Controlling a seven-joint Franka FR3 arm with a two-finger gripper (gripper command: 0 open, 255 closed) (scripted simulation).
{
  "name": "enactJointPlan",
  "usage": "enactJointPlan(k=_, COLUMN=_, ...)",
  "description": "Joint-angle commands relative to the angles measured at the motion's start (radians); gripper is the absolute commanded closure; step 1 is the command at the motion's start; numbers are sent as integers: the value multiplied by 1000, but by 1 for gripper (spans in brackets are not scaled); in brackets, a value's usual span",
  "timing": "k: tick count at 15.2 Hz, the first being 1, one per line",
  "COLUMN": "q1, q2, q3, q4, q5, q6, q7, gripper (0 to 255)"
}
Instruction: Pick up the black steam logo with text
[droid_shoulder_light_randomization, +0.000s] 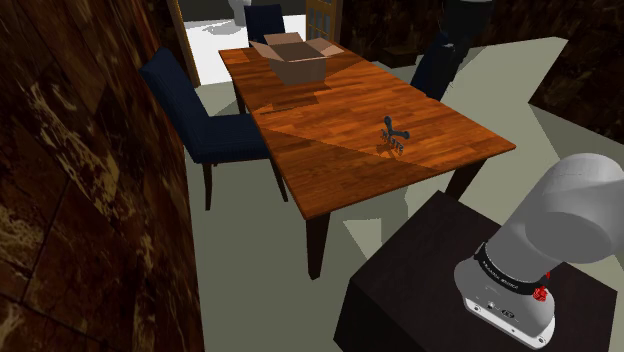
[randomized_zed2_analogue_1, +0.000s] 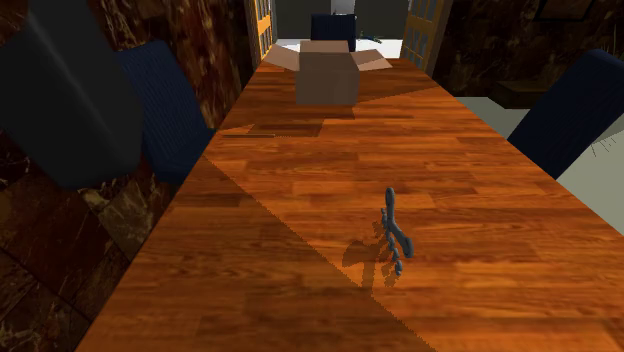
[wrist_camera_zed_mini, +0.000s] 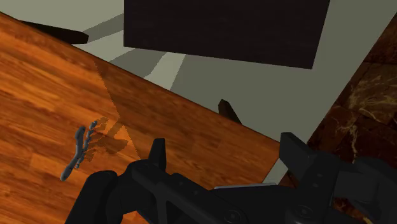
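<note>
My gripper (wrist_camera_zed_mini: 226, 151) hangs over the near edge of a wooden table (wrist_camera_zed_mini: 38, 95), its two black fingers standing wide apart with nothing between them. The pick-up has not yet begun in any real sense: no contact, no grasp, no lift.

The thing I am after, the steam logo (wrist_camera_zed_mini: 81, 149), is a thin, dark blue-grey, branching shape. It sits on the table off to one side of my fingers, well apart from them, and casts a small shadow on the boards. From the shoulder view it lies near the table's end closest to my stand (droid_shoulder_light_randomization: 430, 280), a dark box on pale floor. I judge that what remains is everything: move across over the logo, come down, close on it and raise it.

The tabletop is polished reddish-brown planks, half in shade. Farther along it stands an open cardboard box (droid_shoulder_light_randomization: 295, 58). Navy upholstered chairs (droid_shoulder_light_randomization: 195, 115) flank the table. Beyond are dark brown marbled walls and a wood-framed doorway at the far end.
</note>
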Motion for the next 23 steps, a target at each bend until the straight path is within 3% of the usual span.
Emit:
enactJointPlan(k=1, q1=0, q2=0, q3=0, q4=0, q5=0, q6=0, q7=0, gripper=0)
enactJointPlan(k=12, q1=-87, q2=208, q3=-135, q4=-117, q5=-64, q6=384, q7=-11, gripper=0)
enactJointPlan(k=23, q1=-140, q2=552, q3=-275, q4=-76, q5=-44, q6=744, q7=-52, gripper=0)
